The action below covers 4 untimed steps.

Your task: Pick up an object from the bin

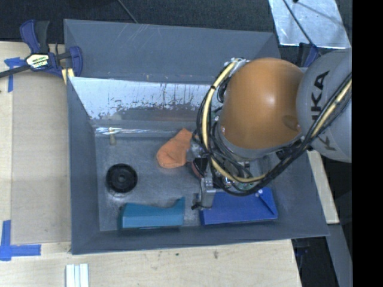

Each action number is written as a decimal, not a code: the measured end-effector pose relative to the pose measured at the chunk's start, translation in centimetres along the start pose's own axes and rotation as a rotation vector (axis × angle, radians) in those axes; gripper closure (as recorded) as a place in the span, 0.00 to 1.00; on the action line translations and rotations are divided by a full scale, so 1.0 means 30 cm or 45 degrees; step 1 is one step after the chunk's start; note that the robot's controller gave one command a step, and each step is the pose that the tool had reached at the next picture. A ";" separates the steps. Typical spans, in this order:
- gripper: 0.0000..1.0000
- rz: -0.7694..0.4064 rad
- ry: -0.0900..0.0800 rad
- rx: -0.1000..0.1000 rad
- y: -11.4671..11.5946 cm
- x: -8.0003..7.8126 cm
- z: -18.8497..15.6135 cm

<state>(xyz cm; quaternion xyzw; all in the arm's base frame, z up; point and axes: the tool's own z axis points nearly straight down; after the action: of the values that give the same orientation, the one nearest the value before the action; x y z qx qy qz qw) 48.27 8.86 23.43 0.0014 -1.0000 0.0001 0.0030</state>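
Observation:
My gripper (203,197) hangs low near the bin's front, under the arm's orange dome, with a metal fingertip showing just left of a flat blue object (239,211) that lies along the front right. Left of the fingertip, a teal block (152,215) rests against the front wall. An orange cloth-like lump (175,150) sits in the middle of the bin, just behind and left of the gripper. Nothing shows between the fingers.
A black round disc (121,177) lies at the left side of the bin floor. The arm and its cables cover the bin's right half.

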 end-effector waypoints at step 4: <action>0.00 -0.331 -0.023 0.002 -0.162 -0.208 0.145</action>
<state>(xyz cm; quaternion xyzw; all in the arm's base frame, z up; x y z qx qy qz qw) 54.50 4.02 19.04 0.1309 -0.9914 0.0003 -0.0058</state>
